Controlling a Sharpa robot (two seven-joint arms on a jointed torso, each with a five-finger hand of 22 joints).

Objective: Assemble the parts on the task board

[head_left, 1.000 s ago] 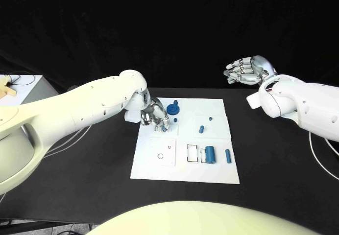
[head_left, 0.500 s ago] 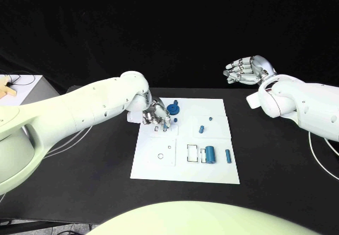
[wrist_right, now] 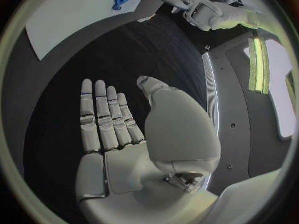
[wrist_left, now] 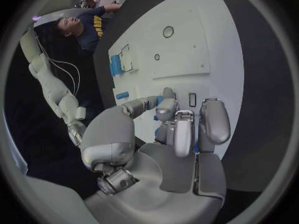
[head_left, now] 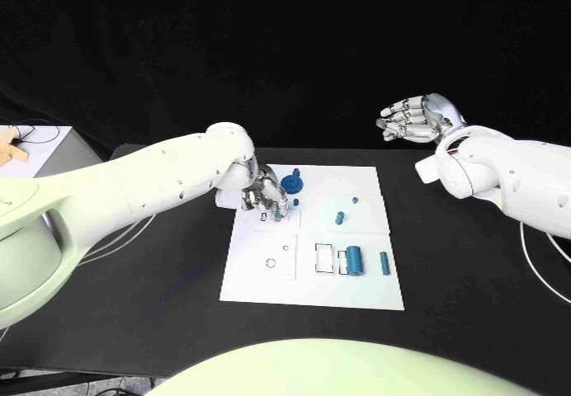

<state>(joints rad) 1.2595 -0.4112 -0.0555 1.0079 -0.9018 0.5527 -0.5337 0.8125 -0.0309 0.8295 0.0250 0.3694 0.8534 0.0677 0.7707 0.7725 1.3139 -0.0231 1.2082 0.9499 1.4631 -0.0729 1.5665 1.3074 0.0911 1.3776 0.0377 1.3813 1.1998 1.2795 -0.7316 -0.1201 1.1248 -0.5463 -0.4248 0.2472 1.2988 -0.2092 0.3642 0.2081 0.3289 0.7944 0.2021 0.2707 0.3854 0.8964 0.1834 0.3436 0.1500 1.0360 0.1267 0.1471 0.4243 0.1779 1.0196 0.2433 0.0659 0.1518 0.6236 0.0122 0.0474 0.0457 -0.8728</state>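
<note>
The white task board [head_left: 357,293] lies mid-table. My left hand [head_left: 264,196] hangs over its far left part, fingers bunched and pointing down beside a small rectangular slot [head_left: 261,216]. In the left wrist view the thumb and a finger of this hand [wrist_left: 181,129] meet next to that slot [wrist_left: 192,99]; blue shows between the fingers, and I cannot tell if it is a held part. A blue gear-like part [head_left: 294,183] stands just right of the hand. My right hand [head_left: 412,118] is raised beyond the board's far right, and there the hand [wrist_right: 118,134] is half open and empty.
On the board are a small blue peg [head_left: 355,200], a short blue piece [head_left: 339,218], a blue cylinder [head_left: 353,260] beside a rectangular recess [head_left: 323,257], and a blue pin [head_left: 383,262]. A pale side table [head_left: 48,153] stands at the far left.
My left hand has edged slightly to the right over the board's slot. The right hand and the loose parts have stayed where they were.
</note>
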